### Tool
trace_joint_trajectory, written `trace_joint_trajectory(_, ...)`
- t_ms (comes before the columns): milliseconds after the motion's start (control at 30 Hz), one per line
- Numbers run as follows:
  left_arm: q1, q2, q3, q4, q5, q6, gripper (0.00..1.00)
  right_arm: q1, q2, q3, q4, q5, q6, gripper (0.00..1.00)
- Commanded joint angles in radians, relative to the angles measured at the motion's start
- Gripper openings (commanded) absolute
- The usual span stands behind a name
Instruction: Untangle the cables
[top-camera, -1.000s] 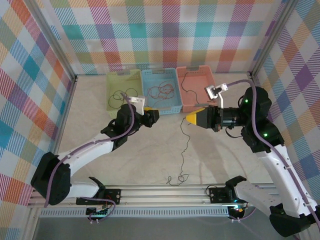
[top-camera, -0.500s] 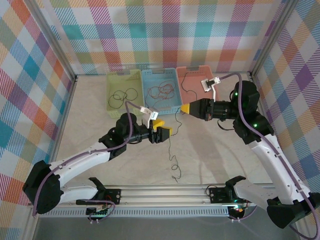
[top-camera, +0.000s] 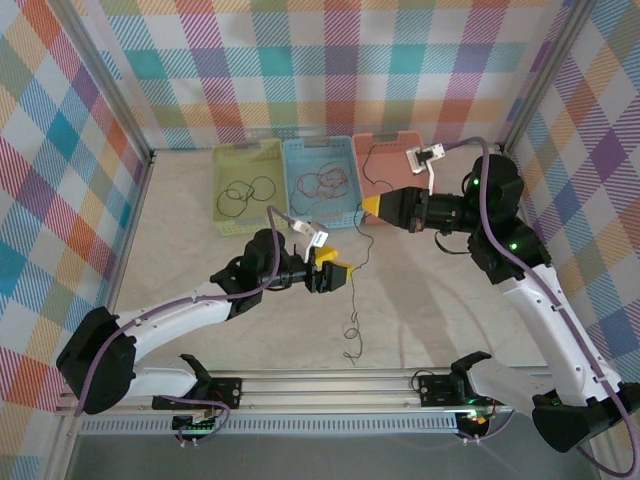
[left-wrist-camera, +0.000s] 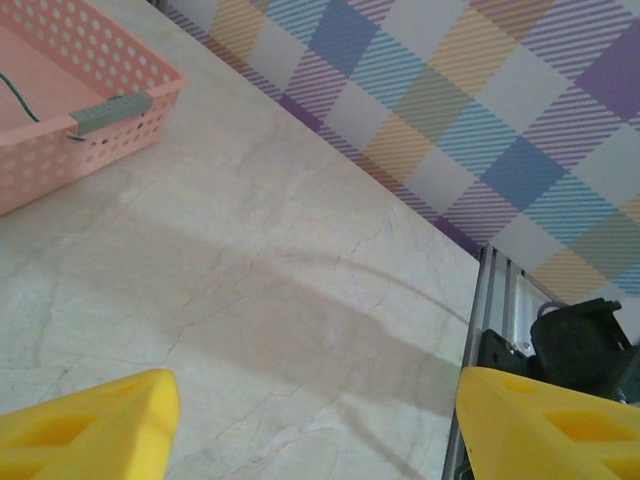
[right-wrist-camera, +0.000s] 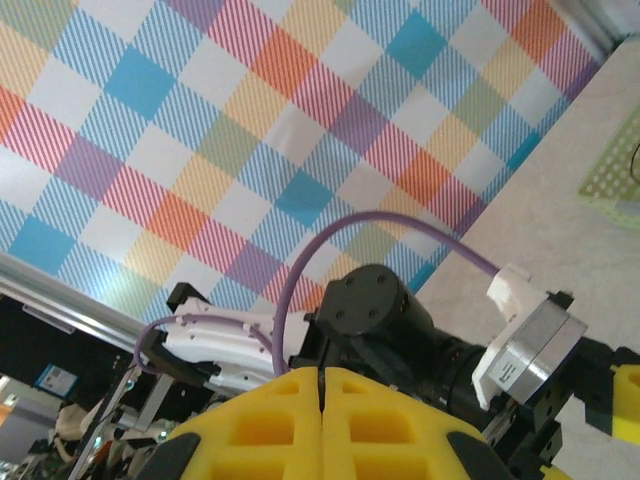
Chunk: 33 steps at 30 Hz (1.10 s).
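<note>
We saw the right gripper clenched on a black cable that hung from its tip down to the table — its far end near the front edge — while the left gripper stood released, fingers wide apart
</note>
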Motion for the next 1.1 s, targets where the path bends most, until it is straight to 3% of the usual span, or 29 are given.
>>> trace_joint_trajectory(0, -0.014, -0.029, -0.067, 0.074, -0.034, -0.029, 0.73, -0.007, 0.003, 0.035, 0.027, 0.051, 0.001, 0.00)
trace_joint_trajectory(233, -0.034, -0.058, -0.104, 0.106, -0.014, -0.029, 0.75, -0.007, 0.050, 0.075, 0.050, 0.042, 0.024, 0.00)
trace_joint_trajectory(567, -0.055, -0.156, -0.147, 0.033, -0.100, -0.021, 0.73, -0.009, 0.070, 0.055, 0.103, 0.042, 0.063, 0.00)
trace_joint_trajectory(867, -0.056, 0.034, 0.079, -0.067, -0.103, 0.043, 0.73, -0.007, 0.079, 0.055, 0.120, -0.001, 0.081, 0.00)
trace_joint_trajectory(1000, -0.058, 0.091, 0.089, -0.050, -0.155, 0.027, 0.59, -0.007, 0.078, 0.065, 0.098, -0.003, 0.067, 0.00)
trace_joint_trajectory(1067, -0.058, 0.092, 0.083, -0.038, -0.156, 0.011, 0.40, -0.008, 0.078, 0.067, 0.083, 0.002, 0.055, 0.00)
